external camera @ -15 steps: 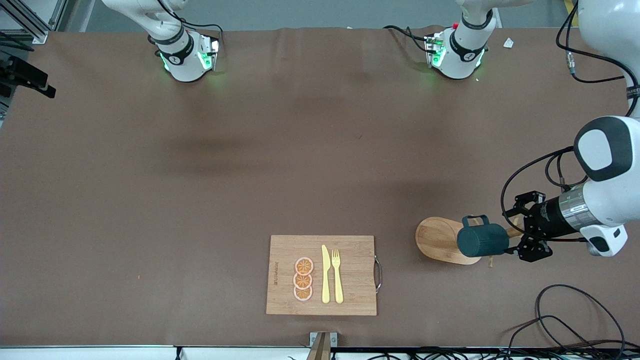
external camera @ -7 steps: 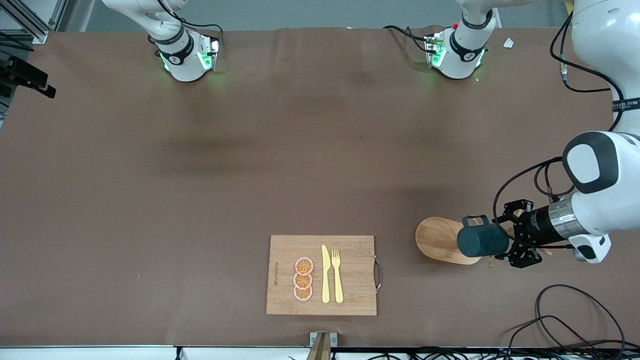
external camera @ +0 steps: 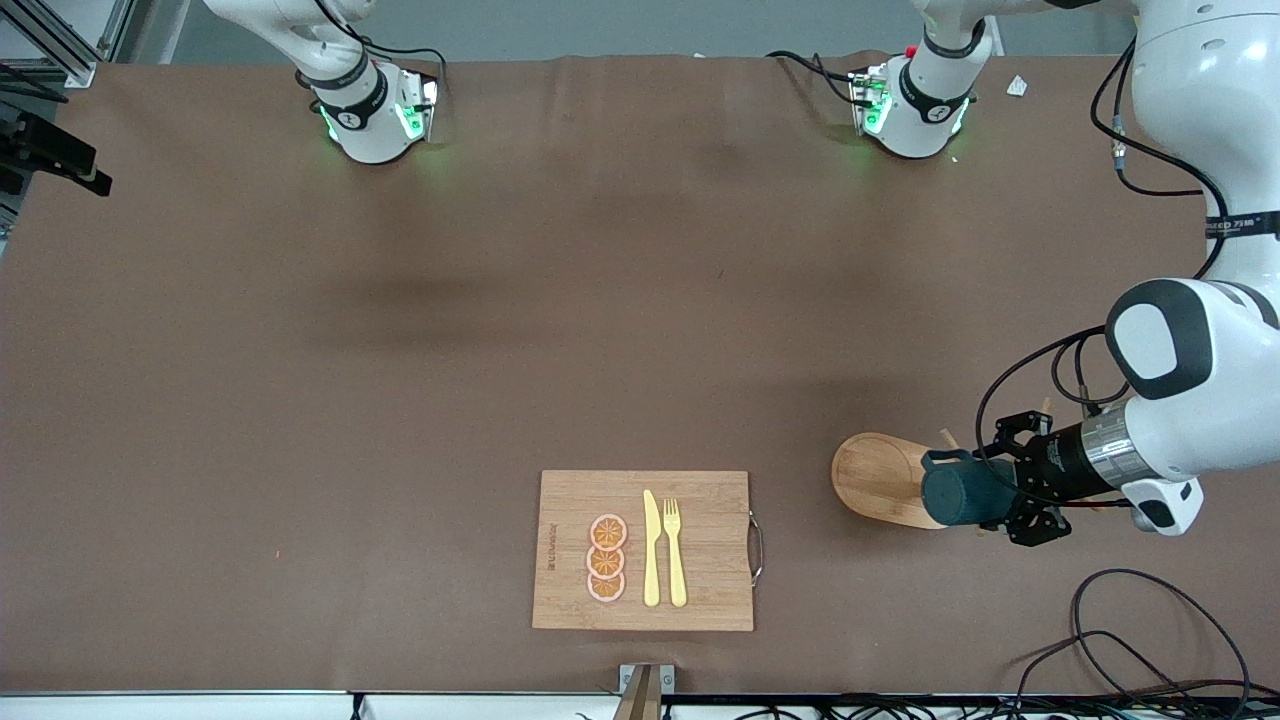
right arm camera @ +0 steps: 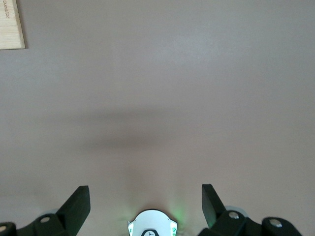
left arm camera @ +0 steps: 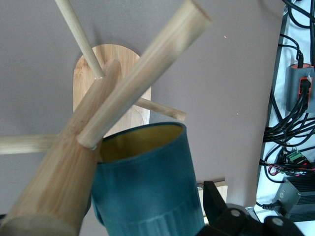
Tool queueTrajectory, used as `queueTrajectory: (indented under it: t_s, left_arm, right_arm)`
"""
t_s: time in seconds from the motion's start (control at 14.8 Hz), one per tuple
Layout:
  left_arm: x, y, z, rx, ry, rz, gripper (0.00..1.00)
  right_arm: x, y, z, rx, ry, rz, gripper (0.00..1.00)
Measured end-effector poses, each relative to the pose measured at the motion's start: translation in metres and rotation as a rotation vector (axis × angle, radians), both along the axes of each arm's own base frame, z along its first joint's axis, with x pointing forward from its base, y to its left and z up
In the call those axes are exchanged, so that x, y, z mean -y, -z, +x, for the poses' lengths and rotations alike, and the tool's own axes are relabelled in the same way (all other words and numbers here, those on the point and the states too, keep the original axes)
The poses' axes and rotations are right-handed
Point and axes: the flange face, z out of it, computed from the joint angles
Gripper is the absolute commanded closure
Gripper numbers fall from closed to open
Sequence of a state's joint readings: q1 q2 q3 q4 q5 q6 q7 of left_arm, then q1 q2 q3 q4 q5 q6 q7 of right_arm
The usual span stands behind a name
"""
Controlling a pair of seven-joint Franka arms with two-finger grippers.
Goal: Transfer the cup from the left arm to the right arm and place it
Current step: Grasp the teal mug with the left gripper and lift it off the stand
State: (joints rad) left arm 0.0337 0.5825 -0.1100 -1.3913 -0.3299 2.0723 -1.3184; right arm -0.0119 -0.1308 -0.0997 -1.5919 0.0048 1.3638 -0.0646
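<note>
The cup (external camera: 955, 495), a dark teal mug with a tan-yellow inside (left arm camera: 147, 182), hangs on its side on a wooden mug tree. The tree's base (external camera: 875, 480) lies toward the left arm's end of the table. Its thick post (left arm camera: 64, 172) and a peg (left arm camera: 147, 73) cross the left wrist view. My left gripper (external camera: 1003, 487) is open, its fingers straddling the cup's bottom half; one black finger (left arm camera: 216, 206) shows beside the ribbed wall. My right gripper (right arm camera: 145, 191) is open over bare table near its own base and holds nothing.
A wooden cutting board (external camera: 710, 520) lies near the table's front edge, carrying three orange slices (external camera: 606, 558), a yellow knife (external camera: 651, 550) and a yellow fork (external camera: 675, 550). Loose cables (external camera: 1130, 620) curl at the near corner by the left arm's end.
My left gripper has slid in over the cup, from just off its bottom to straddling it. The cup has shifted slightly. The right arm has not moved.
</note>
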Motion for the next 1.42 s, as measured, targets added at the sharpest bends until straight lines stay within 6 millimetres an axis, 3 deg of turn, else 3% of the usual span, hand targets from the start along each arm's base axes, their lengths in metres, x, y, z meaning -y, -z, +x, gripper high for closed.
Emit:
queueTrajectory:
  t_s: [0.14,0.27,0.47,0.95,1.42]
  left_arm:
    - [0.004,0.002,0.000,-0.001,0.005,-0.001,0.09]
    - [0.009,0.002,0.000,0.000,0.011,-0.001,0.42]
    - [0.017,0.001,-0.001,0.003,0.025,-0.004,0.70]
    - [0.033,-0.008,0.000,0.020,0.043,-0.020,0.71]
    - [0.076,-0.053,-0.009,0.053,0.045,-0.069,0.70]
  right_arm:
    - [0.000,0.000,0.000,0.000,0.000,0.000,0.00]
    - [0.000,0.000,0.000,0.000,0.000,0.000,0.00]
    - [0.000,0.000,0.000,0.000,0.000,0.000,0.00]
    - [0.000,0.000,0.000,0.000,0.000,0.000,0.00]
    - [0.000,0.000,0.000,-0.001,0.000,0.000,0.00]
